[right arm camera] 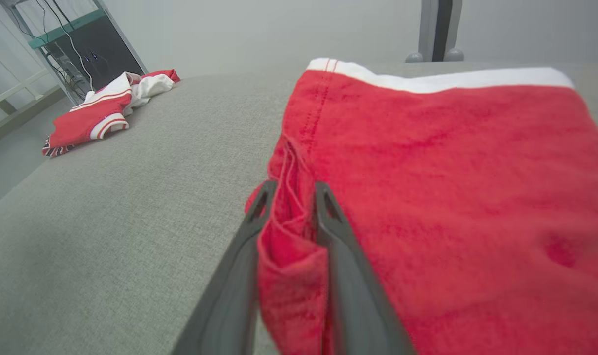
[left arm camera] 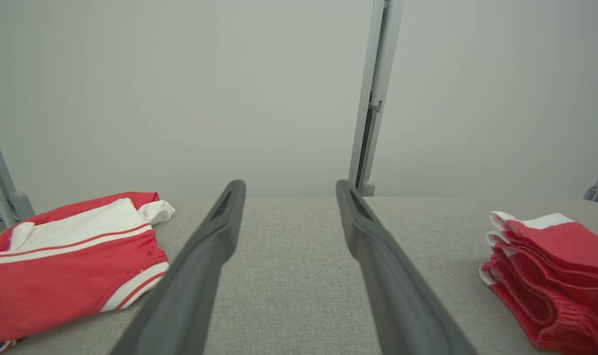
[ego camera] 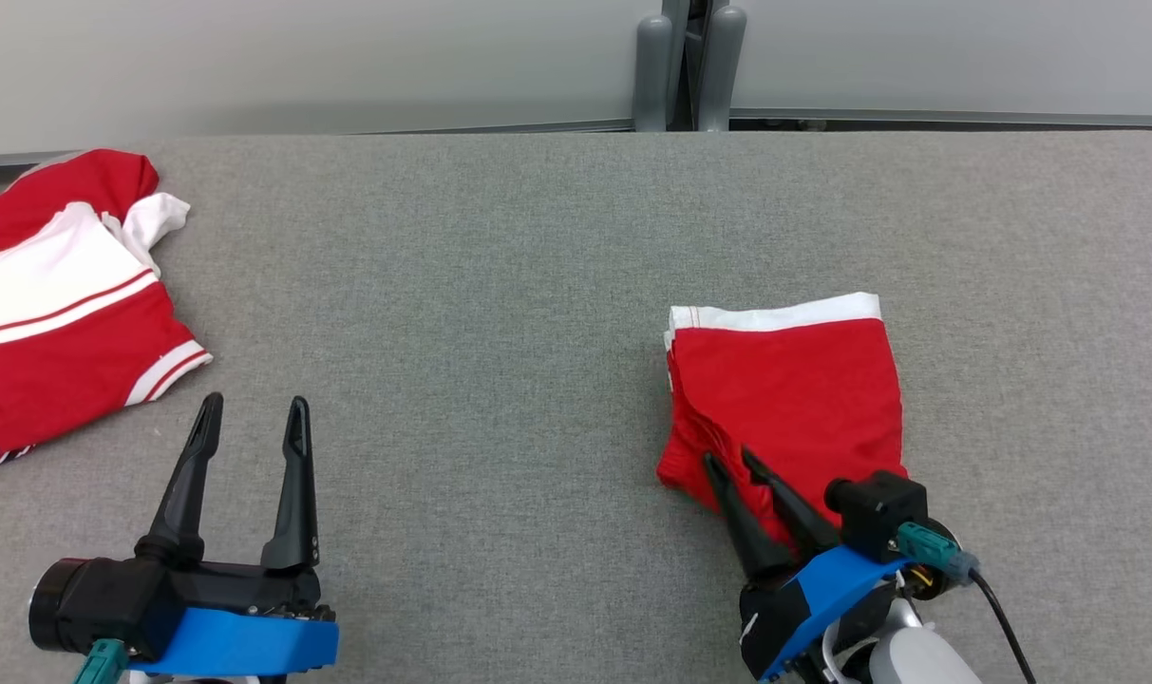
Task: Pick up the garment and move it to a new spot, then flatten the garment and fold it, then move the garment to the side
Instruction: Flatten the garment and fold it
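Between right jaws: near corner of folded garment [right arm camera: 451, 197], pinched; left jaws wide open, well apart.

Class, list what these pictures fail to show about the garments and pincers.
1. Folded red garment: head view, near corner covered by the right pincer; left wrist view, cut by the right edge.
2. Red and white garment: head view, cut by the left edge; its print cut off, unreadable.
3. Right pincer: right wrist view, cloth between its fingers; gripped or loose, cannot tell.
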You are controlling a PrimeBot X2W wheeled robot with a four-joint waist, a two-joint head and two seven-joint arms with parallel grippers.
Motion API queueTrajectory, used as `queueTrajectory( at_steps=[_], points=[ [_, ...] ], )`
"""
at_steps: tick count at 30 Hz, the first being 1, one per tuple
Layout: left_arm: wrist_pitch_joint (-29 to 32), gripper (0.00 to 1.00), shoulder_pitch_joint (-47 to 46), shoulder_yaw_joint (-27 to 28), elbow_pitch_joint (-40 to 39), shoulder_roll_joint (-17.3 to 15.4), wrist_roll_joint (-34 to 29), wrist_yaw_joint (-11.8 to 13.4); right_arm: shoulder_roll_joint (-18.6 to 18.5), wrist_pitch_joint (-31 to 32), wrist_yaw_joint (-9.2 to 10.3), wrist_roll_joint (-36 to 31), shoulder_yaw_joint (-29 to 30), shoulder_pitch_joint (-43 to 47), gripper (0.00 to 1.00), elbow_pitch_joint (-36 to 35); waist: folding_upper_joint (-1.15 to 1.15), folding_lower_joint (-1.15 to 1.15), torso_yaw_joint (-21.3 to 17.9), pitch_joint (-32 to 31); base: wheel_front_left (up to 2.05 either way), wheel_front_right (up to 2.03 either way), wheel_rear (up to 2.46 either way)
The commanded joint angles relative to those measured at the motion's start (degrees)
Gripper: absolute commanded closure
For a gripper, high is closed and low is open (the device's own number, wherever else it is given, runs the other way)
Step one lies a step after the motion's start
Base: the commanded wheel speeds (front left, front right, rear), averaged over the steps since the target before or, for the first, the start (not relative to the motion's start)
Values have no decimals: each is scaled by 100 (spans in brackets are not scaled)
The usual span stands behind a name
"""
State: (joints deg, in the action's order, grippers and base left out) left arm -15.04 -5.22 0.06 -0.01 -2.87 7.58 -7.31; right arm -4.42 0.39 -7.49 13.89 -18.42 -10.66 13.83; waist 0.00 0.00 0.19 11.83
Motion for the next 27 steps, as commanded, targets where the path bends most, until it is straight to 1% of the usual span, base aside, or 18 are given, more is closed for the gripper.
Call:
queueTrajectory(
  at_steps=[1,4,9,16,23,27],
  points=[
    [-20,0,-18,9,18,-12,-11,-23,29,-135,0,31,-20,-75,0,-9,0,0,-34,-31,0,0,0],
    [-20,0,37,-6,44,-11,-18,-23,-4,-408,0,6,-40,-124,0,-75,0,0,-96,-97,0,0,0],
    [-20,0,118,-22,78,-12,-26,-24,-95,-881,0,-61,198,-60,0,-265,0,0,-223,-251,0,0,0],
    [-20,0,220,-54,145,-12,-63,-24,-143,-1335,0,-460,975,238,0,-590,0,0,-383,-455,0,0,0],
    [-21,0,405,-20,244,-32,-122,-24,-20,-1509,0,-789,1699,679,0,-858,0,0,-464,-656,0,0,0],
    [-20,0,515,24,290,-46,-140,-19,71,-1535,0,-839,1955,980,0,-922,0,0,-457,-761,0,0,0]
  ],
)
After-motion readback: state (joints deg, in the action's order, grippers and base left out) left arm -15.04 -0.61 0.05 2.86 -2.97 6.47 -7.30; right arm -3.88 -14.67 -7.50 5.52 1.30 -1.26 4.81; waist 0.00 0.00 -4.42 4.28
